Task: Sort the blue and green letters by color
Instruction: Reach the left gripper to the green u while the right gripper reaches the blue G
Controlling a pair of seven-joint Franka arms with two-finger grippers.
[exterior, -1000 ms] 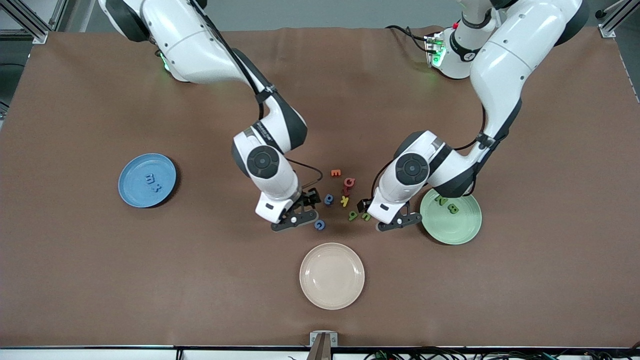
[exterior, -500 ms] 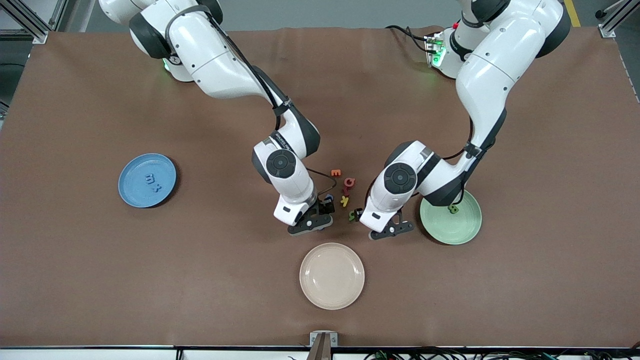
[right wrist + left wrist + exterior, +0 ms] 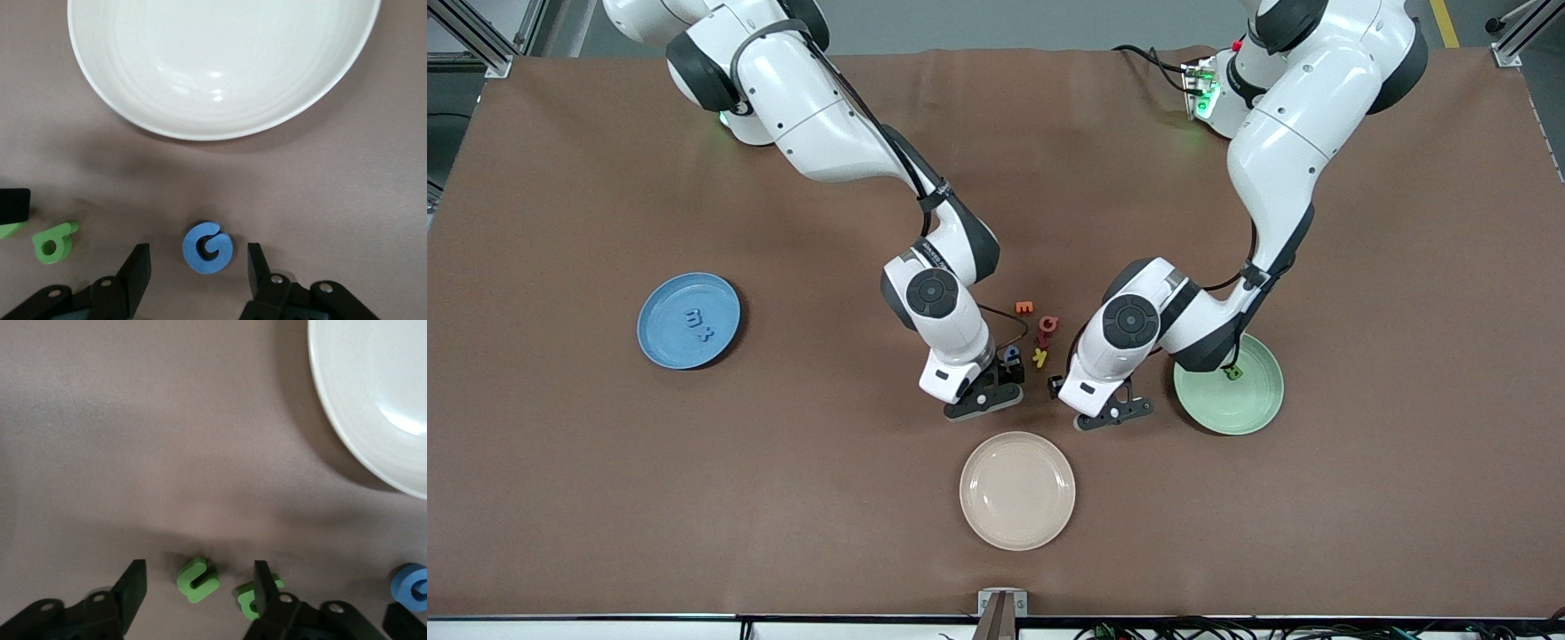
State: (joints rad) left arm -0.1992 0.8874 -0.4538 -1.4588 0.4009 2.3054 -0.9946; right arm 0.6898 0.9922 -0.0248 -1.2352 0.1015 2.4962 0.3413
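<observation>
From the front, both my arms have swung in toward the middle letter cluster over the last second. My right gripper (image 3: pixel 984 400) is low over the spot where the tiny blue foam G lay, and its body now hides that letter. My left gripper (image 3: pixel 1112 412) has left the round pale green plate (image 3: pixel 1249 411) and hangs over the two loose green letters, likewise hidden. The round blue plate (image 3: pixel 660 340) at the right arm's end carries two blue letters (image 3: pixel 696 324). One green letter (image 3: pixel 1233 372) shows on the green plate; the arm probably covers another. A small blue letter (image 3: pixel 1012 355) peeks out by my right wrist, beside the orange, red and yellow letters (image 3: pixel 1040 331). The cream plate (image 3: pixel 1017 490) lies nearer the camera.

In the left wrist view my left gripper (image 3: pixel 200 587) is spread, with the green foam u (image 3: pixel 198 579) between the fingers and the green 6-shaped letter (image 3: pixel 251 597) partly under one fingertip.

In the right wrist view my right gripper (image 3: pixel 198 268) is spread around the blue foam G (image 3: pixel 207 248), not yet touching.

So both approaches look finished; I judge closing to be next, and my left pinch risks catching both green letters.
</observation>
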